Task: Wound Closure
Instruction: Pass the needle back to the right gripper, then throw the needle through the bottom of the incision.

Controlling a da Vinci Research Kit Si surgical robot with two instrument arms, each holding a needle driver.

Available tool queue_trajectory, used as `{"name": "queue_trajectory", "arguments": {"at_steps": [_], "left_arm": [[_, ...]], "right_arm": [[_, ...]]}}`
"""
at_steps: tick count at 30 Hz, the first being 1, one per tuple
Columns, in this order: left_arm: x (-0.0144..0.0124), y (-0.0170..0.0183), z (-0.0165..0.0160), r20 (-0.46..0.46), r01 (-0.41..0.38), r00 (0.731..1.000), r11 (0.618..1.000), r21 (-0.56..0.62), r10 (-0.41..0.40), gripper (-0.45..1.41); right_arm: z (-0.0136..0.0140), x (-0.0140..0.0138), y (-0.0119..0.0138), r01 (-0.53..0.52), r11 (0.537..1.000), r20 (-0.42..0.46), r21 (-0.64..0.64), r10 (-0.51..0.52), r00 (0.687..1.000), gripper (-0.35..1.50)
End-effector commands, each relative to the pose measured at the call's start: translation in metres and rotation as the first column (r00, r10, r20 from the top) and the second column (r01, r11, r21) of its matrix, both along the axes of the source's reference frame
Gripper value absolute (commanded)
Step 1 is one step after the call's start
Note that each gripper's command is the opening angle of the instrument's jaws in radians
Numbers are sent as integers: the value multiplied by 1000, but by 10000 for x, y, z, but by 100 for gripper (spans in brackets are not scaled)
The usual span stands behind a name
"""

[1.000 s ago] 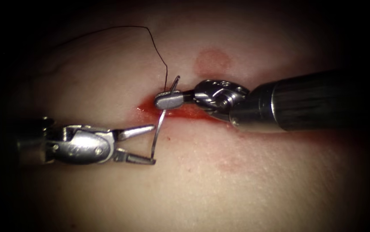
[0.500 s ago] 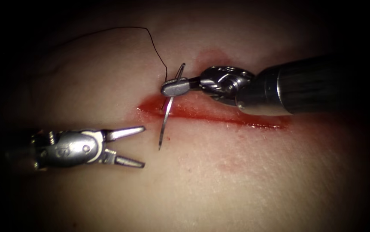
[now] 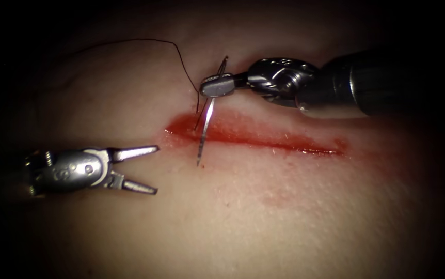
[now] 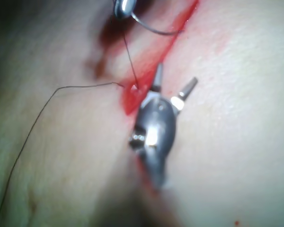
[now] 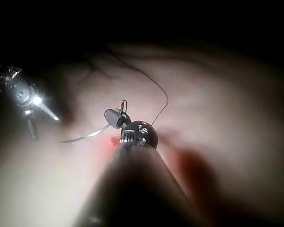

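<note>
The right tool (image 3: 217, 85) has its jaws pressed together on the needle (image 3: 204, 126), pinching it close to the blunt end where the thread (image 3: 181, 57) joins, on the far side of the cut (image 3: 253, 135). The needle is free of the tissue (image 3: 264, 217). Over the last second it has been lifted and carried toward the far side, and the left tool (image 3: 140, 169) has backed off to the left with its jaws spread and nothing between them; it sits on the near side, well apart from the needle.

So the step in hand looks like repositioning: the right tool alone has charge of the needle after the left tool let go of the tip.

The needle's long axis runs far to near across the left end of the cut, leaning slightly leftward toward its point. The sharp tip points to the near side and hangs just past the cut's near edge. The left wrist view shows the curve plainly, arcing out from the right tool's jaws (image 4: 125, 7).

The thread trails from the held end, down to the tissue by the cut's left end, then loops away to the far left.

In my judgement, a clean bite calls for the tip to be turned to meet the tissue squarely, with the thread kept clear of the jaws.
</note>
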State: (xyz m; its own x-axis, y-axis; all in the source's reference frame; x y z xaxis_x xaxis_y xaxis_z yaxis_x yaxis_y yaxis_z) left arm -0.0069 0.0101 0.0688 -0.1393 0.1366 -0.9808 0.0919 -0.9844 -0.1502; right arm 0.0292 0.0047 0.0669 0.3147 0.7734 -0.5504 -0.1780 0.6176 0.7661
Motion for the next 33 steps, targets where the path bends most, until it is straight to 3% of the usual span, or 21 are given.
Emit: {"name": "queue_trajectory", "arguments": {"at_steps": [1,6,13,15,21,26,33], "left_arm": [[-6,-2,9,-4,4,1000,1000,-1,-4,42],[-6,3,16,-30,30,999,999,-10,-30,30],[-18,20,43,-119,72,990,997,12,-71,7],[-26,21,59,-155,72,986,997,28,-67,-3],[-40,20,92,-218,59,975,997,55,-46,-8],[-46,27,122,-242,22,970,994,108,5,-35],[-47,34,147,-242,15,970,985,172,28,-35]], "right_arm": [[-3,5,10,-1,1000,-6,-9,1,1000,-35],[-15,4,22,-1,999,-2,-47,1,1000,-35],[-8,6,12,12,982,58,-189,-1,998,-35],[-3,5,8,27,975,86,-222,-8,996,-35],[2,-2,9,37,961,130,-273,-1,991,-35],[5,-7,4,53,953,156,-298,-6,988,-35],[11,-2,-9,59,941,171,-334,-2,985,-35]]}}
